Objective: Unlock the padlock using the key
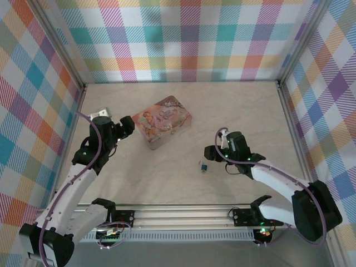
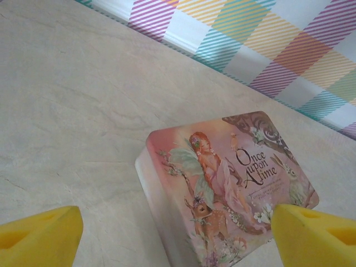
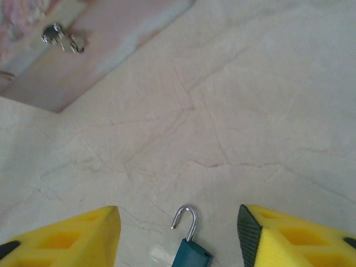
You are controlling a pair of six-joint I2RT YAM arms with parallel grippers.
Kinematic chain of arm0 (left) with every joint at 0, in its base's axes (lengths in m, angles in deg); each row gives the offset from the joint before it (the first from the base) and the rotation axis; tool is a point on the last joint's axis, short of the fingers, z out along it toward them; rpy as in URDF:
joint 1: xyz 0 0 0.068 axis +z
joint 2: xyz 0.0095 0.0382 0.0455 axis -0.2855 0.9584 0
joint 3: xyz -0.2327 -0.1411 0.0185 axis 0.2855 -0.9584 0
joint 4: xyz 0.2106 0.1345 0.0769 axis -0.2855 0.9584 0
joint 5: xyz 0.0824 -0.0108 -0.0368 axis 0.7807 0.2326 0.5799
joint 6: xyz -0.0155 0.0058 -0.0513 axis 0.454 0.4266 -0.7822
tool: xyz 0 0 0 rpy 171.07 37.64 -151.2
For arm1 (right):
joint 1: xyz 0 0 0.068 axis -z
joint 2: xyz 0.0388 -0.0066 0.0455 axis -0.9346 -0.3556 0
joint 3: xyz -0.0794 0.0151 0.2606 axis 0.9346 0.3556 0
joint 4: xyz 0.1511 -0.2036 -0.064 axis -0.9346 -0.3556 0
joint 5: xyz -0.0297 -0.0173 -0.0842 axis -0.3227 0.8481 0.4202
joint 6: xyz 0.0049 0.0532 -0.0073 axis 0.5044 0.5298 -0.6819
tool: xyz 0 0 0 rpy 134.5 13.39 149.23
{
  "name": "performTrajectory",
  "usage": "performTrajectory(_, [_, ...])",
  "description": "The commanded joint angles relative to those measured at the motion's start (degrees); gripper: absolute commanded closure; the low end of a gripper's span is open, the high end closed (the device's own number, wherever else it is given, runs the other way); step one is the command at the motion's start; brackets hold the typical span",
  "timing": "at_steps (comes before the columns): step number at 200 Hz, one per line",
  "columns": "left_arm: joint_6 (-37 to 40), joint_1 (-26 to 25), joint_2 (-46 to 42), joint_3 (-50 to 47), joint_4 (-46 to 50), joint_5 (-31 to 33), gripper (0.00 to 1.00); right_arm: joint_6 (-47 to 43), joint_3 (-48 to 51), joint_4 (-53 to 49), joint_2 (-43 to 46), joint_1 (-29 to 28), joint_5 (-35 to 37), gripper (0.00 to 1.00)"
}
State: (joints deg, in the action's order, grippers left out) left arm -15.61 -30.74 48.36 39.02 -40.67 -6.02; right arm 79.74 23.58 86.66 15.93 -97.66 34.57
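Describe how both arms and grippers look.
The left arm and right arm have white links, black joints and bases. A purple cable loops along the left one. The left gripper and right gripper are black, with chunky yellow wedge fingers.

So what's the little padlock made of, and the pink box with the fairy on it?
The padlock body looks like metal with smooth teal-blue paint, though coloured plastic can't be ruled out. Its shackle is almost surely bare metal: thin, silvery and shiny. The pink box looks like printed tin: neat rounded corners, a glossy picture on the lid and a faint sheen on its side.
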Motion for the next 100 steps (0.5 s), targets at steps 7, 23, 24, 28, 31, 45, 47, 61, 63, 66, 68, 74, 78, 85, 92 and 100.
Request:
performTrajectory(7, [0.2, 0.6, -0.5, -0.4, -1.2, 1.3, 0.12, -3.1, -2.6, -4.4, 5.1, -0.2, 6.4, 0.34])
performTrajectory(23, [0.0, 0.6, -0.4, -0.4, -1.3, 1.6, 0.12, -3.9, -3.0, -5.4, 8.0, -0.1, 8.9, 0.25])
performTrajectory(24, [0.0, 0.6, -0.4, -0.4, -1.3, 1.6, 0.12, -4.0, -3.0, -5.4, 8.2, -0.1, 9.0, 0.25])
performTrajectory(28, [0.0, 0.6, -0.5, -0.4, -1.3, 1.8, 0.12, -4.3, -3.1, -5.6, 8.9, -0.1, 9.5, 0.23])
performTrajectory(31, [0.0, 0.6, -0.5, -0.4, -1.3, 1.9, 0.12, -4.5, -3.2, -5.7, 9.3, -0.1, 10.0, 0.22])
performTrajectory(45, [0.0, 0.6, -0.4, -0.4, -1.5, 2.3, 0.12, -5.7, -3.5, -6.1, 11.1, 0.2, 11.5, 0.16])
performTrajectory(47, [-0.1, 0.6, -0.4, -0.4, -1.4, 2.3, 0.12, -6.0, -3.6, -6.2, 11.4, 0.3, 11.8, 0.15])
performTrajectory(61, [-0.1, 0.6, -0.4, -0.4, -1.4, 2.5, 0.12, -7.8, -3.9, -6.3, 12.8, 0.7, 13.4, 0.07])
performTrajectory(63, [-0.1, 0.6, -0.4, -0.4, -1.4, 2.5, 0.12, -8.1, -3.9, -6.3, 12.9, 0.8, 13.7, 0.07])
performTrajectory(66, [-0.1, 0.6, -0.4, -0.3, -1.5, 2.5, 0.12, -8.6, -3.9, -6.3, 13.2, 0.9, 14.3, 0.05])
performTrajectory(68, [-0.1, 0.6, -0.4, -0.3, -1.4, 2.6, 0.12, -9.0, -4.0, -6.2, 13.4, 1.0, 14.6, 0.04])
performTrajectory(74, [-0.1, 0.6, -0.4, -0.3, -1.4, 2.7, 0.12, -10.0, -4.0, -5.9, 13.8, 1.4, 15.6, 0.01])
performTrajectory(78, [-0.1, 0.6, -0.4, -0.3, -1.4, 2.7, 0.12, -10.7, -4.1, -5.8, 14.1, 1.7, 16.2, 0.00])
performTrajectory(85, [-0.1, 0.6, -0.3, -0.3, -1.5, 2.8, 0.12, -12.0, -4.2, -5.3, 14.4, 2.5, 16.9, 0.00])
performTrajectory(92, [0.0, 0.6, -0.3, -0.2, -1.5, 2.9, 0.12, -13.3, -4.5, -5.0, 14.5, 3.4, 17.6, 0.00])
performTrajectory(100, [0.1, 0.6, -0.2, -0.2, -1.5, 2.9, 0.12, -14.7, -4.7, -4.3, 14.7, 4.7, 18.3, 0.00])
